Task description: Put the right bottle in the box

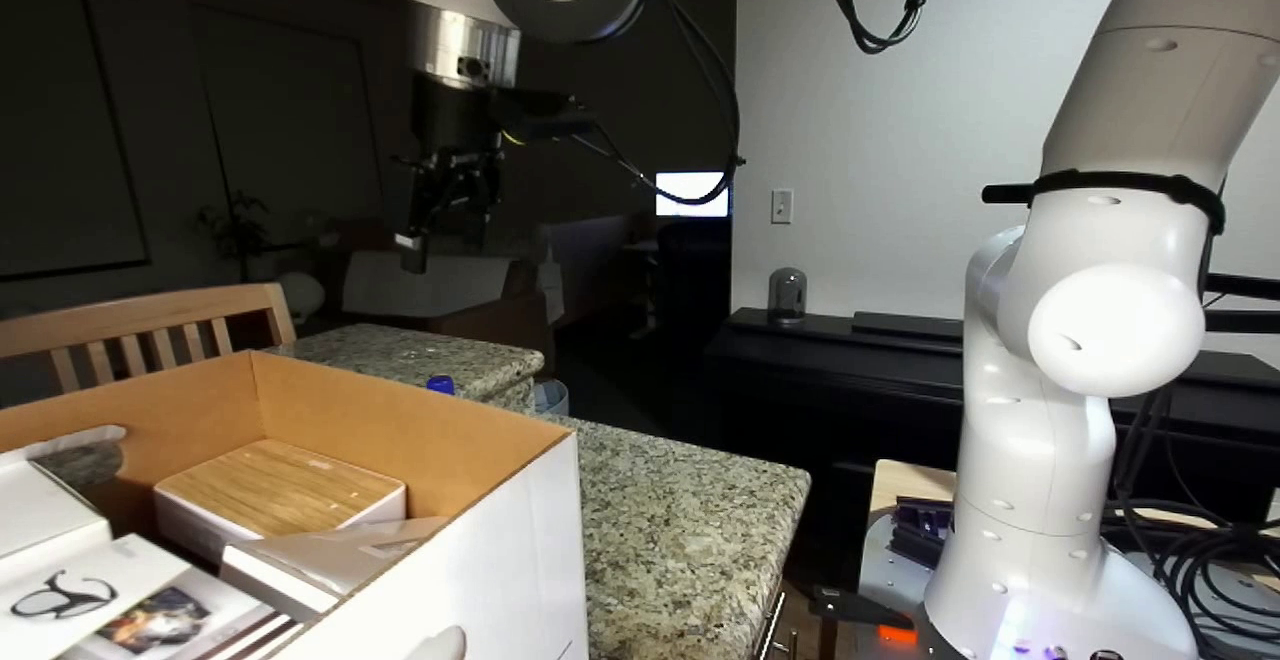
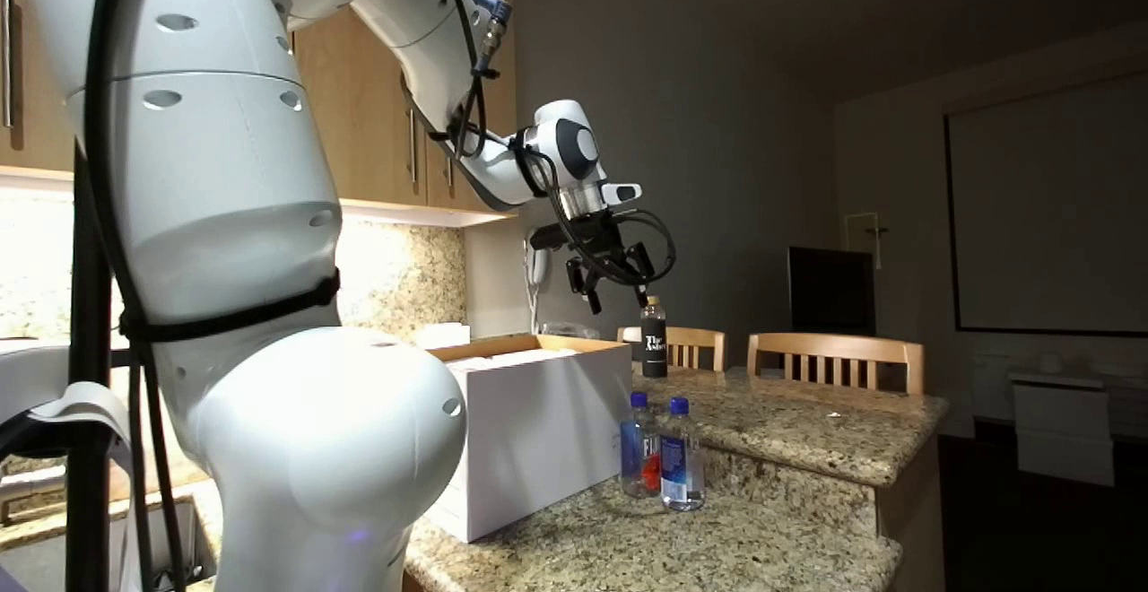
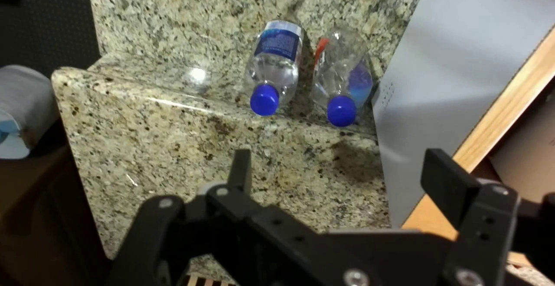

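Note:
The right bottle (image 3: 340, 71), clear with a blue cap and a patch of red, stands upright beside the box's white wall. In an exterior view the right bottle (image 2: 638, 453) shows its red patch low on the side. The box (image 2: 547, 435) is large and white outside with a brown inside; in another exterior view its near wall (image 1: 500, 560) fills the lower left. High above the bottles hangs my gripper (image 3: 337, 164), also seen in both exterior views (image 1: 445, 240) (image 2: 619, 299). Its fingers are spread wide, and nothing is between them.
A second blue-capped bottle (image 3: 277, 60) with a blue label stands close beside the right bottle. Behind them rises a higher granite counter (image 2: 807, 413) bearing a dark-labelled bottle (image 2: 655, 345). Packages, including a wood-topped one (image 1: 280, 490), lie inside the box. Wooden chairs (image 2: 834, 354) stand beyond.

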Action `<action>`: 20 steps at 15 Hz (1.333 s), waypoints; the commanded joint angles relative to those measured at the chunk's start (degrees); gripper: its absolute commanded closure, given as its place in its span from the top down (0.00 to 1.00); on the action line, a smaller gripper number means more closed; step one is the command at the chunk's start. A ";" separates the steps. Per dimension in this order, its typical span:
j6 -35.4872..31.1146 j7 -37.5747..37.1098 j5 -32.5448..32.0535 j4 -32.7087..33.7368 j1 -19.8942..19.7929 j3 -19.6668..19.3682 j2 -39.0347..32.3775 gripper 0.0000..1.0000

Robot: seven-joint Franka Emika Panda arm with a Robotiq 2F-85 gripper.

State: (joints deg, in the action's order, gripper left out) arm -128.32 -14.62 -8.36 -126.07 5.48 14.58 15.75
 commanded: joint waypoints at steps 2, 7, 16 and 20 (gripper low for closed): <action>-4.88 5.56 2.92 2.25 3.06 -1.29 -5.21 1.00; -4.71 11.61 3.79 6.04 5.98 -0.66 -11.37 1.00; 2.47 31.38 8.67 18.12 5.17 -4.31 -15.00 1.00; 13.66 38.49 8.74 30.95 0.69 -9.45 -17.29 1.00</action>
State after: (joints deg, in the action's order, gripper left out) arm -122.68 17.60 -1.31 -103.46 8.93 7.34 0.23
